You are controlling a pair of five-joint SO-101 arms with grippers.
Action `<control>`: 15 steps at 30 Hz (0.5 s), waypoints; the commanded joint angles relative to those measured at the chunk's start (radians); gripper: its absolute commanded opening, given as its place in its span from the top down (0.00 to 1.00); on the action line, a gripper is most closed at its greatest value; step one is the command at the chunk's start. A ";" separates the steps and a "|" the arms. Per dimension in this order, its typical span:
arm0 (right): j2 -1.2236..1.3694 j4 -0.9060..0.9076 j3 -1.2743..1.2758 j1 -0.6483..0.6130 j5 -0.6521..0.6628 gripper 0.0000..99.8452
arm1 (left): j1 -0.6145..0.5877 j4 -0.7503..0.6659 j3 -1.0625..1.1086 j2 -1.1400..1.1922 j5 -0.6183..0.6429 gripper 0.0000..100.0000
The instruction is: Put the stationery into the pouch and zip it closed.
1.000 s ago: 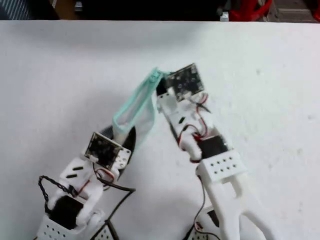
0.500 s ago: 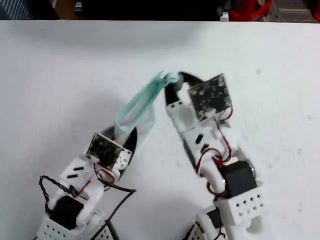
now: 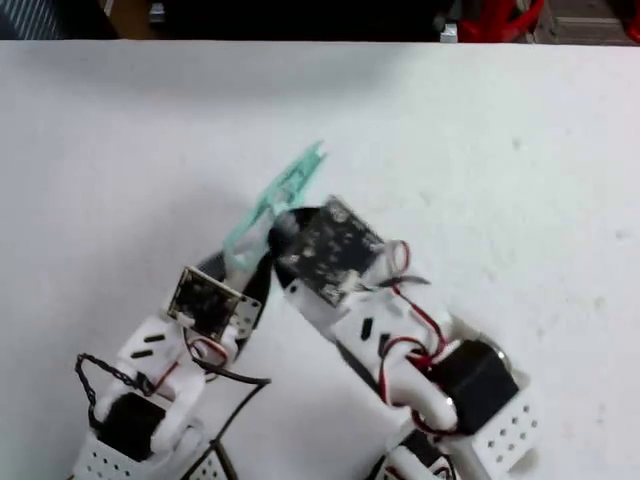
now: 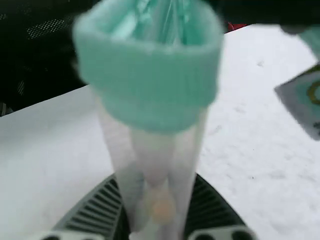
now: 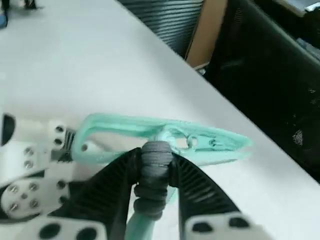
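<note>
1. White counter [image 3: 520, 150]. The room past its far edge is dark, with a black mesh chair [image 5: 280, 75] and a brown panel [image 5: 210, 30] behind.
2. Count: one pouch [image 3: 283, 188] (clear, mint trim), two arms, two claws.
3. The pouch is mid-counter, held between the two arms.
4. Left claw [image 4: 159, 215] is clamped on the pouch's clear end.
5. Right claw [image 5: 152, 175] is pinched tight on the grey cord zipper pull [image 5: 153, 160], partway along the mint zip edge.
</note>
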 commanded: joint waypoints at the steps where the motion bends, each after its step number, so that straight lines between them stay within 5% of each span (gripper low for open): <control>1: 0.088 0.102 -0.127 -0.082 0.025 0.98 | 0.007 -0.029 -0.009 -0.007 -0.014 0.98; 8: 0.185 0.259 -0.290 -0.104 0.026 0.98 | 0.007 -0.029 -0.009 -0.007 -0.014 0.98; 15: 0.199 0.386 -0.322 -0.254 0.086 0.98 | 0.007 -0.029 -0.009 -0.007 -0.014 0.98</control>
